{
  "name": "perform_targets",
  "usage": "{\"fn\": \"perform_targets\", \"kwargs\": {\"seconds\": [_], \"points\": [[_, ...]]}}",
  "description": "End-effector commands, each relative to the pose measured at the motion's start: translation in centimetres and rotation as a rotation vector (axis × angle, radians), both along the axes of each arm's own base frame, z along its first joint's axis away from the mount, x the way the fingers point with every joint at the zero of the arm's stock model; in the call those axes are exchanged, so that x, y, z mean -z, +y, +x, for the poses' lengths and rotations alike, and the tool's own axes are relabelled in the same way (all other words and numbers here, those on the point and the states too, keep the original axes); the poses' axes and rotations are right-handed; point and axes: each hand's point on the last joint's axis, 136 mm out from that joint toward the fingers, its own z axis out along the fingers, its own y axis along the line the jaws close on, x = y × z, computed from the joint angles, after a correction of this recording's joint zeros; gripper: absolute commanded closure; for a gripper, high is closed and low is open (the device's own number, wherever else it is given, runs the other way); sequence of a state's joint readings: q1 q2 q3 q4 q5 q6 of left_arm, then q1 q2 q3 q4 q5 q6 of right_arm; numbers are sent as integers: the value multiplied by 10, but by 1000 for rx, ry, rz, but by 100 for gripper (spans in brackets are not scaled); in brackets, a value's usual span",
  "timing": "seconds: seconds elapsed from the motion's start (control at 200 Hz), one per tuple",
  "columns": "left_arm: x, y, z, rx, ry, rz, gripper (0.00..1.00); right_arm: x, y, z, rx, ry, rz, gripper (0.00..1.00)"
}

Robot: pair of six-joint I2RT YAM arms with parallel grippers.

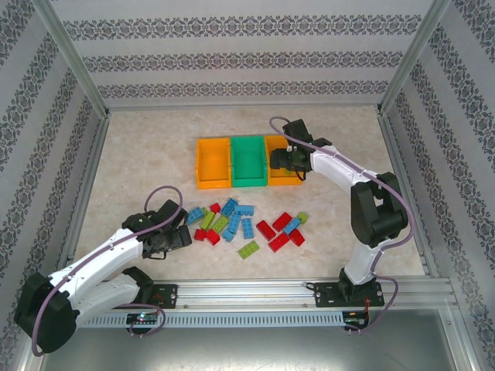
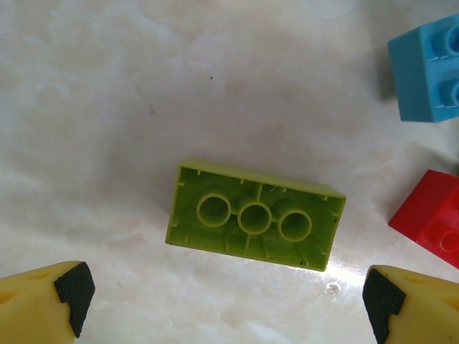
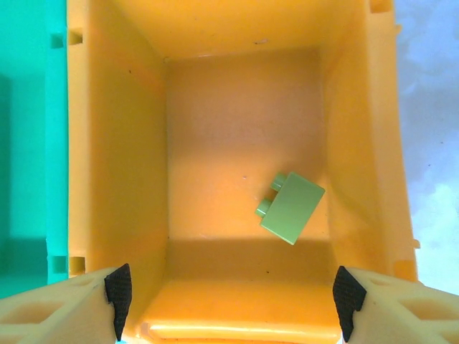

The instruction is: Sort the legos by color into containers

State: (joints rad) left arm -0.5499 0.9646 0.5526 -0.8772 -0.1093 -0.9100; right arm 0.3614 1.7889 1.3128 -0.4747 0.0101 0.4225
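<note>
I'm running a robotics lab test cell, not anyone's home. The table (image 1: 155, 139) has a marble-look top boxed in by an aluminium frame (image 1: 73, 62), and panels of patterned wallpaper (image 1: 247, 62) stand in for walls. The left arm (image 1: 100, 267) and right arm (image 1: 363, 205) are bolted to a slotted metal rail (image 1: 255, 292), with cables (image 1: 164, 188) looping loose. Small legos (image 1: 246, 228) and plastic containers (image 1: 249, 158) sit on the table.

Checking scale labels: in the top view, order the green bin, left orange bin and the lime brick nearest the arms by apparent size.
1. Green bin and left orange bin: look about alike, so not ranked.
2. Lime brick: clearly smallest.
</note>
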Motion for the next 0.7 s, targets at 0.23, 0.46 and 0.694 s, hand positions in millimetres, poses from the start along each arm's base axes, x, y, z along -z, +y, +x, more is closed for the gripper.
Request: {"fn": "perform_targets", "kwargs": {"seconds": [0.23, 0.46, 0.694], "points": [[8, -8, 13, 72, -18, 19, 5, -33, -20, -11, 51, -72, 31, 20], [13, -18, 20, 134, -13, 1, 6, -35, -43, -19, 99, -71, 35, 20], [24, -17, 12, 169, 52, 24, 12, -36, -60, -25, 140, -68, 45, 20]]}}
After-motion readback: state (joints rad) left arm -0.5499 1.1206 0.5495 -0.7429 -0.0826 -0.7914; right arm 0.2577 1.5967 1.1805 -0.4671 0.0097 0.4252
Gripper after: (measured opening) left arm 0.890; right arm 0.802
